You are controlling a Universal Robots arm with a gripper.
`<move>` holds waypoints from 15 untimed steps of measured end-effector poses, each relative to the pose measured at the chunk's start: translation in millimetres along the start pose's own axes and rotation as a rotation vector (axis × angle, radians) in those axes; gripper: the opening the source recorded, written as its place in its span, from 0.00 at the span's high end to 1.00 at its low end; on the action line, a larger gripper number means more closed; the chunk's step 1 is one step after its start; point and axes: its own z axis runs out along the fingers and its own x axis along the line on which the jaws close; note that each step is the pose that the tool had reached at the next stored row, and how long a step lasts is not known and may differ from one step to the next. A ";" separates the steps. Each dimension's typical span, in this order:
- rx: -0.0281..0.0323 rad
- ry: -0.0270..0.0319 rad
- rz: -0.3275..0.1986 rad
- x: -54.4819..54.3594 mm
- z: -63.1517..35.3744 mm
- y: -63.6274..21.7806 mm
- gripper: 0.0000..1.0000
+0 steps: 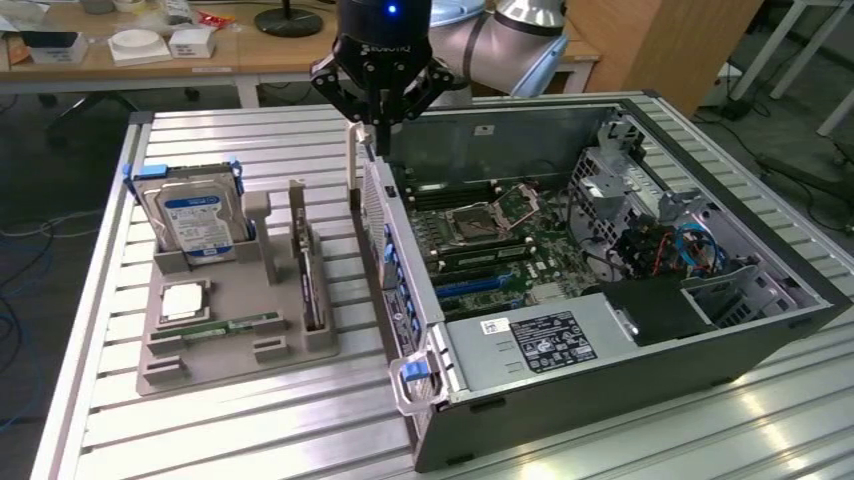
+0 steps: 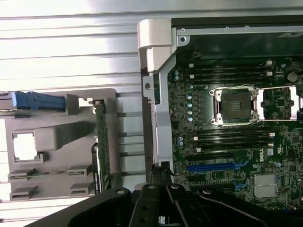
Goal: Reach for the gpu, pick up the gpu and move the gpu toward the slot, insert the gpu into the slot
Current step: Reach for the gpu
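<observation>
The gpu (image 1: 311,272) stood on its long edge in a slot of the grey holder (image 1: 214,350), a thin dark card seen nearly edge-on, and nothing gripped it. In the wrist view it showed as a narrow green-edged strip (image 2: 102,142) along the holder's side nearest the computer case (image 1: 641,370). In the exterior view the silver hard drive (image 1: 194,222), with its blue-white label, stood upright in the same holder at about ten o'clock from the gpu. A square pale chip (image 1: 184,300) lay flat at nine o'clock, and the small green memory stick (image 1: 244,323) lay at eight o'clock. The holder rested on the ribbed metal table (image 1: 240,430), just beside the open case, which lay on its side at three o'clock from the gpu. The gripper (image 1: 378,128) hung at about one o'clock from the gpu, well apart from it, over the case's near wall. Its fingertips were pressed together (nothing showed between them), and the wrist view gave the same closed tips (image 2: 161,171) above that wall. Inside the case the motherboard (image 1: 534,240) lay exposed, with the open processor socket (image 1: 487,215) at four o'clock from the gripper. The blue slot (image 1: 467,285) sat at five o'clock and was unoccupied. The labelled power supply (image 1: 547,340) sat at four o'clock from that slot.
</observation>
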 end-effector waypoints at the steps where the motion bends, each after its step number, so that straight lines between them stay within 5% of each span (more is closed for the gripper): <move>1: 0.0000 0.0000 0.000 1.6 0.0 -0.1 0.90; 15: -0.0001 0.0000 0.000 22.5 0.4 -1.7 0.90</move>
